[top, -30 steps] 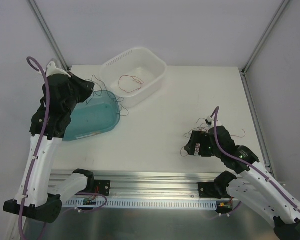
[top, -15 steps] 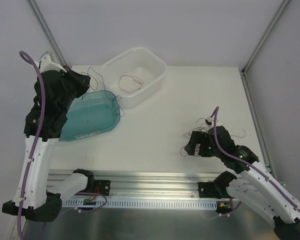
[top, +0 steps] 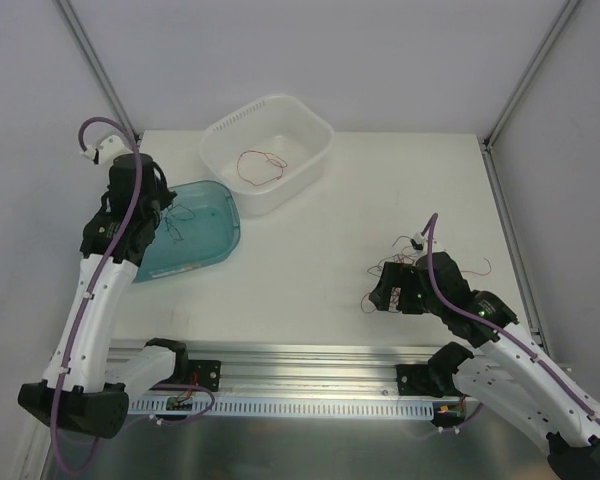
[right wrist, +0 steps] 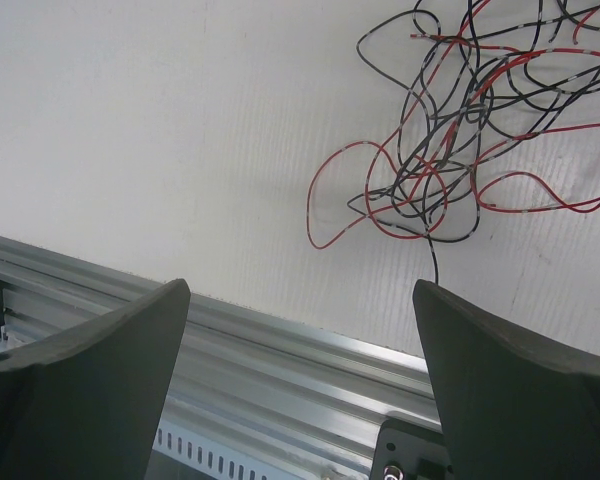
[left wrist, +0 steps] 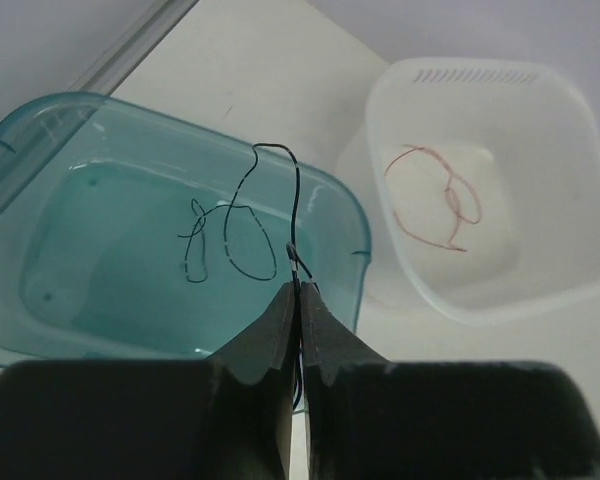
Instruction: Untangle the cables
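Left jaws: pinched fully together, with a single black wire (left wrist: 242, 235) caught between the tips. From the pinch the strand rises, bends over and falls in thin curly loops ahead of me, above the floor of the teal tub (left wrist: 40, 130). A second small squiggle shows beside the main loop. I cannot tell if it is the same strand or a separate piece, nor if either touches the tub floor.

Key relation: the wire hangs forward from the tips, inside the tub's rim, with its long run pointing away from me. My judgement is that parting the jaws here would drop it into the tub.

The teal tub is translucent plastic, smooth, with rounded corners. Just beside it on the far side stands the white basket (left wrist: 540, 120), matt and slotted near the rim. One red wire (left wrist: 440, 200) lies looped on its floor.

Right jaws: spread wide, holding nothing. The clump (right wrist: 460, 130) of red and black wires lies on the pale desk (top: 320, 270), ahead of the gap and off towards one side rather than between the tips. The strands are hair-thin, springy and crossed many times. The clump is well apart from the tubs, and the right arm is much the nearer.
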`<action>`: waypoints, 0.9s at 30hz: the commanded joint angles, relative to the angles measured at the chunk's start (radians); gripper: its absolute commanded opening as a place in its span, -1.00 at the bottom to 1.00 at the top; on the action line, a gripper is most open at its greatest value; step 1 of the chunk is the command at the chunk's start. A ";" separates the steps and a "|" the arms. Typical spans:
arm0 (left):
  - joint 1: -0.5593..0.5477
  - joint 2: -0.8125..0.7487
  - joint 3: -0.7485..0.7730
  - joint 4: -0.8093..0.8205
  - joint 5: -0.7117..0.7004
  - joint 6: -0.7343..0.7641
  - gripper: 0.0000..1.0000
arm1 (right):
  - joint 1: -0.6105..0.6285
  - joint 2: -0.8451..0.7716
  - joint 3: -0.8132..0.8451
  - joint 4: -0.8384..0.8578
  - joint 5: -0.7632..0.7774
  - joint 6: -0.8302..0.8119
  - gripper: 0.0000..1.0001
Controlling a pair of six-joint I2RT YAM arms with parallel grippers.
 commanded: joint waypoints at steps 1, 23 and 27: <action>0.026 0.036 -0.085 0.017 -0.021 0.014 -0.91 | 0.005 0.002 0.014 -0.008 0.013 0.015 0.99; 0.049 -0.142 -0.411 0.039 0.743 0.172 0.98 | -0.016 0.199 0.120 -0.115 0.375 -0.005 0.93; 0.020 -0.180 -0.499 0.037 0.884 0.212 0.98 | -0.054 0.280 0.111 -0.078 0.400 0.004 0.76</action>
